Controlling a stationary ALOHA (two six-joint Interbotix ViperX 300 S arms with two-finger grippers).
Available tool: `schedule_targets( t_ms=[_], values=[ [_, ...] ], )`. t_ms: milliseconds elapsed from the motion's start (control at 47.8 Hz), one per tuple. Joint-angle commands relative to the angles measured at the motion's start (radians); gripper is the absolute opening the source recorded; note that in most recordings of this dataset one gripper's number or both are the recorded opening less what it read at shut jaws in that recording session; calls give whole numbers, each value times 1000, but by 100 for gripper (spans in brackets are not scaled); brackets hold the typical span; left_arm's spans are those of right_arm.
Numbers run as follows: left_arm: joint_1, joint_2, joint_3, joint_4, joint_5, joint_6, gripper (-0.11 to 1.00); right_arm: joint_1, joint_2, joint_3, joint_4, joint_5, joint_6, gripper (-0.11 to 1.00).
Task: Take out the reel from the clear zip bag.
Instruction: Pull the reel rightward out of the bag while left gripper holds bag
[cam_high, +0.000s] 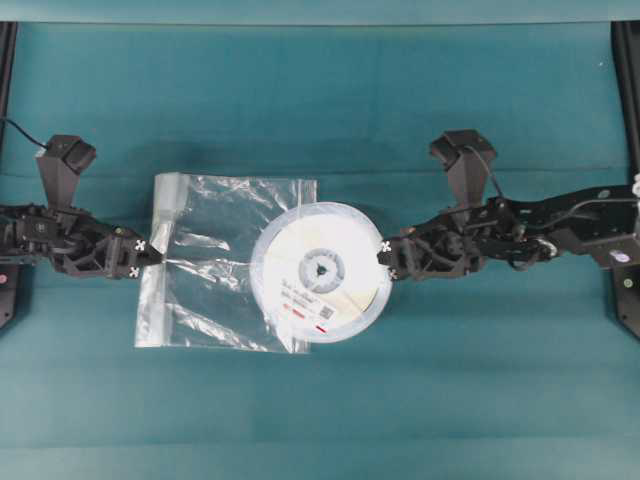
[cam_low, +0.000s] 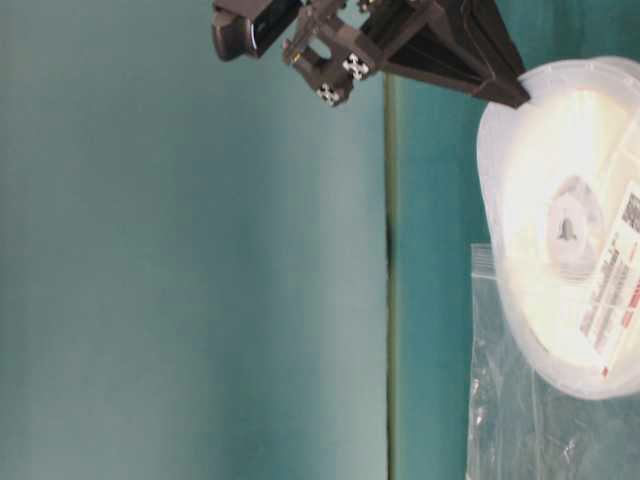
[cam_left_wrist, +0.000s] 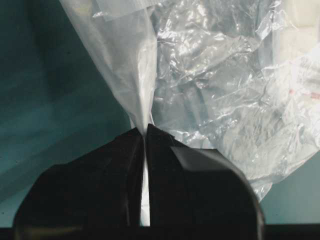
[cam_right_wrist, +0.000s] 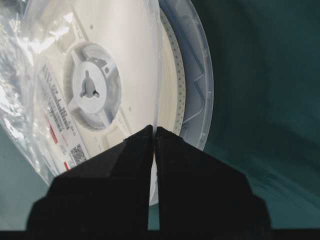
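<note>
The white reel (cam_high: 320, 272) with its grey hub lies flat and sticks roughly halfway out of the right edge of the clear zip bag (cam_high: 215, 265). My right gripper (cam_high: 385, 256) is shut on the reel's right rim; the right wrist view shows the jaws (cam_right_wrist: 154, 131) pinching the thin rim of the reel (cam_right_wrist: 115, 75). My left gripper (cam_high: 158, 256) is shut on the bag's left edge, and a fold of the bag (cam_left_wrist: 215, 90) runs between its closed jaws (cam_left_wrist: 145, 131). The table-level view shows the reel (cam_low: 570, 230), the bag (cam_low: 520, 400) and the right gripper (cam_low: 520, 98).
Everything rests on a teal cloth-covered table (cam_high: 320, 420). Black frame posts stand at the far left (cam_high: 6, 60) and far right (cam_high: 628, 70). A cloth seam (cam_low: 390, 300) runs across the table-level view.
</note>
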Motion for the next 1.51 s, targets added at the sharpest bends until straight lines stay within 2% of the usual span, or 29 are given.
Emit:
schedule_targets(
  t_ms=[0, 963, 1487],
  values=[
    [-2, -3, -9, 2, -3, 2, 2, -2, -29, 5, 3, -8, 2, 3],
    [0, -3, -11, 2, -3, 0, 2, -18, -198, 160, 14, 0, 3, 3],
    [-2, -3, -11, 2, -3, 2, 2, -18, -233, 192, 15, 25, 5, 3]
  ],
)
